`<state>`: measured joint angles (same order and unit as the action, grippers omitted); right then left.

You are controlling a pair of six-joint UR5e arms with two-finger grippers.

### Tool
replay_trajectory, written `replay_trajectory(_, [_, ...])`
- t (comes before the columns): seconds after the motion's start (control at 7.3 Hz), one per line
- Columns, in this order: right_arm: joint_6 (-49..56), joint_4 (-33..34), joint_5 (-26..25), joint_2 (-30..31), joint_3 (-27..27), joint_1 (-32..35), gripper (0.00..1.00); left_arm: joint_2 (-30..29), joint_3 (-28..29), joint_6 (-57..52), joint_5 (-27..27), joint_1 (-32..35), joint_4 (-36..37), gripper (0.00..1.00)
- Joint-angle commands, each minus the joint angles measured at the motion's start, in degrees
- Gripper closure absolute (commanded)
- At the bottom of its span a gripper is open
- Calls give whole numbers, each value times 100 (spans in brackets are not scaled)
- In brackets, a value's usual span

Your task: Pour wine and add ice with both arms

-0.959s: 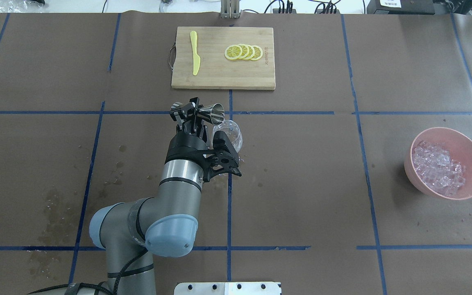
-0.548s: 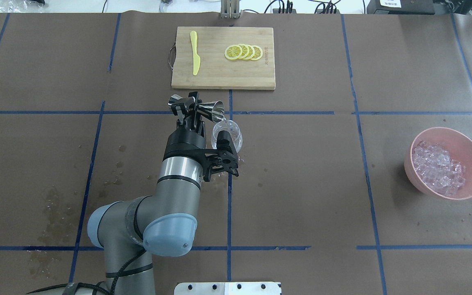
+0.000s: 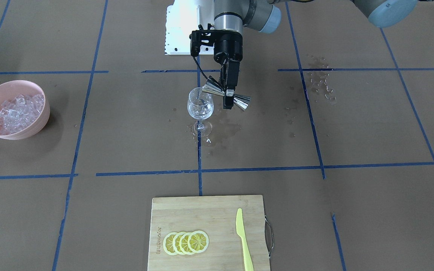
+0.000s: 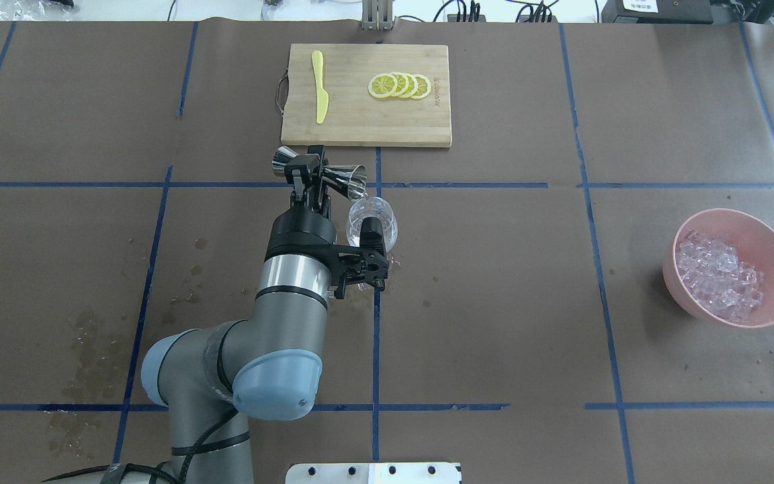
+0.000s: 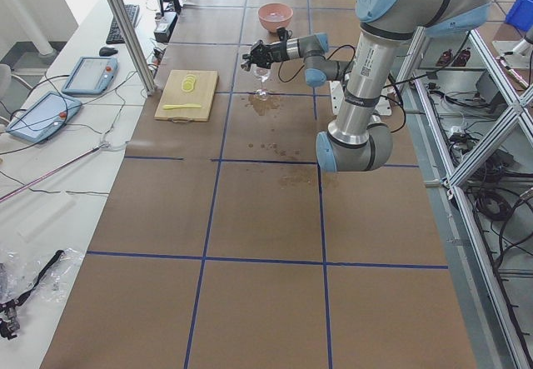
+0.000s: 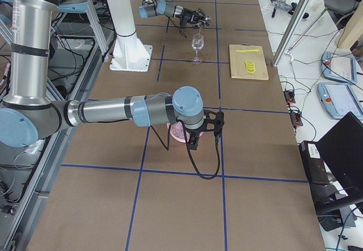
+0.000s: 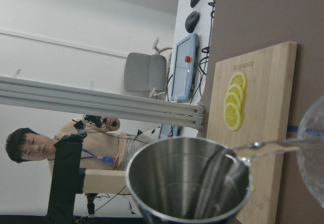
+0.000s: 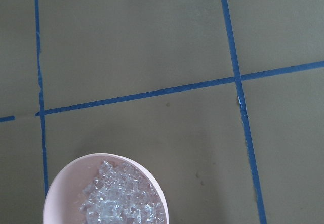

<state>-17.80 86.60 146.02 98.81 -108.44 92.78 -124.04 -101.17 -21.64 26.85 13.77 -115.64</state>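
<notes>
Since a second ago the left gripper [image 4: 311,173] has shifted slightly toward the upper left of the overhead view, tipping the steel jigger [image 4: 352,180] further. It is clamped on the jigger's waist. The wine [image 7: 263,145] runs as a thin, clear stream from the jigger's lip into the wine glass [image 3: 200,107] at mid-frame, where a little has collected. The pink bowl [image 4: 773,232] at the right edge holds heaped, glassy ice [image 4: 719,275]. The right gripper [image 6: 194,142] hovers above it, its fingers wide open.

Left arm [image 4: 279,296] reaching forward, wrist rolled sideways, left tool [image 4: 307,169] clamped on a tilted steel jigger [image 4: 347,179], right arm [image 6: 127,111] stretched out low and level, right tool [image 6: 205,128] hanging downward, its fingers wide open
</notes>
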Motion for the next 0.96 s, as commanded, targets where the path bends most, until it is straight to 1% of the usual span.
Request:
replay_trajectory(0.0, [-433, 6, 23, -20, -229, -119, 0, -6, -26, -612, -180, -5, 24, 100])
replay_trajectory(0.55, [-1268, -3, -73, -151, -712, -602, 0, -6, -8, -746, -269, -58, 147, 100])
replay_trajectory(0.68, [-1349, -3, -152, -221, -713, -691, 0, -6, -34, -589, -269, -76, 69, 100])
replay_trajectory(0.82, [-1367, -12, -379, -292, -714, -822, 0, 11, -52, -100, -260, -84, 42, 100])
